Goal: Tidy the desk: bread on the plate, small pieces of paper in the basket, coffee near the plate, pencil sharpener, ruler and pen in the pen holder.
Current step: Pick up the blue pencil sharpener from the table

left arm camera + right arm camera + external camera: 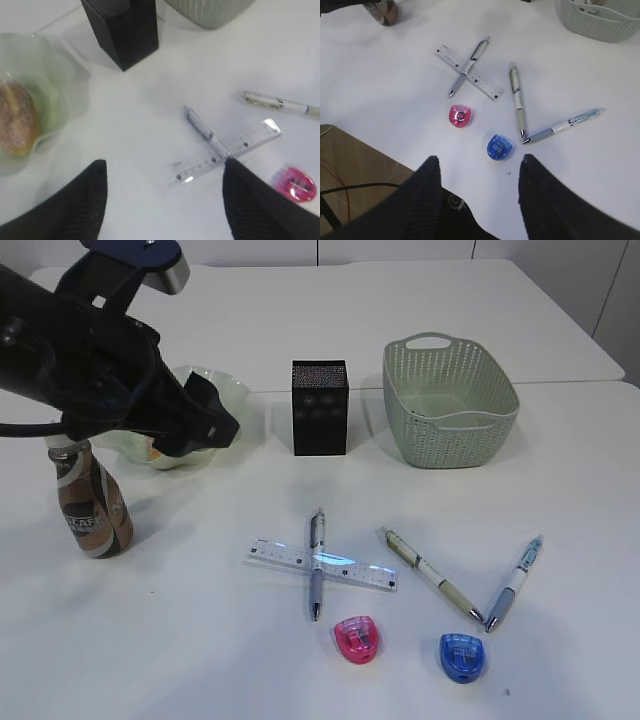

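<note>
The bread (15,125) lies in the wavy green plate (55,75). My left gripper (165,165) hangs open and empty above the desk, in front of the plate (228,390). The coffee (92,505) stands left of the plate, under my left arm. The clear ruler (322,564) and a pen (317,530) lie crossed. Two more pens (430,573) (515,583), a pink sharpener (356,638) and a blue sharpener (462,655) lie nearby. My right gripper (480,158) is open and empty, high above the desk. No small pieces of paper show on the desk.
The black pen holder (320,408) stands at the back middle, with the green basket (450,400) to its right. In the right wrist view the desk's near edge runs just left of the right gripper, with brown floor (355,165) beyond it.
</note>
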